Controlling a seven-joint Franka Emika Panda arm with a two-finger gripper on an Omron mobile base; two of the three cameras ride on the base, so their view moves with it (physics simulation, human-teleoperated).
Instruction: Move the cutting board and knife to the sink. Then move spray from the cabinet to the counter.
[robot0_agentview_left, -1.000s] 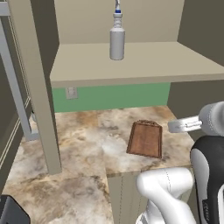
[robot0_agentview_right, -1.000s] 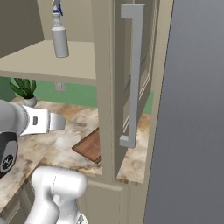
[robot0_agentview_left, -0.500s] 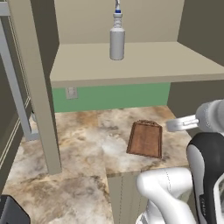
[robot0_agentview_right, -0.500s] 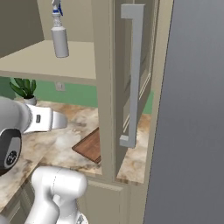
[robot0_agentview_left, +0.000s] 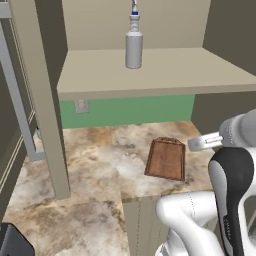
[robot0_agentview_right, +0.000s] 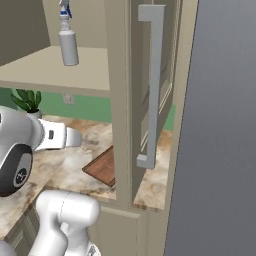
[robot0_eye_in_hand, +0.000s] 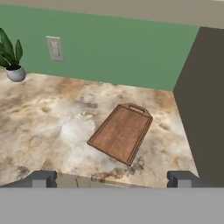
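The first step is in hand: reaching for the board (robot0_eye_in_hand: 121, 132), which lies flat on the counter (robot0_eye_in_hand: 52, 118) near its front edge, close to the dark side wall (robot0_eye_in_hand: 205, 96). The gripper (robot0_eye_in_hand: 112, 178) hangs above, wide open and empty. Next it should descend onto the board's edge; open counter lies toward the plant (robot0_eye_in_hand: 11, 59). The spray (robot0_agentview_left: 133, 44) stands on the cabinet shelf (robot0_agentview_left: 165, 70).

Both base views look forward and down from behind the arm, sharing the flat reddish-brown wooden cutting board (robot0_agentview_left: 166, 158) (robot0_agentview_right: 103, 167). The hand view faces that board (robot0_eye_in_hand: 121, 132) from nearer, above its front edge.
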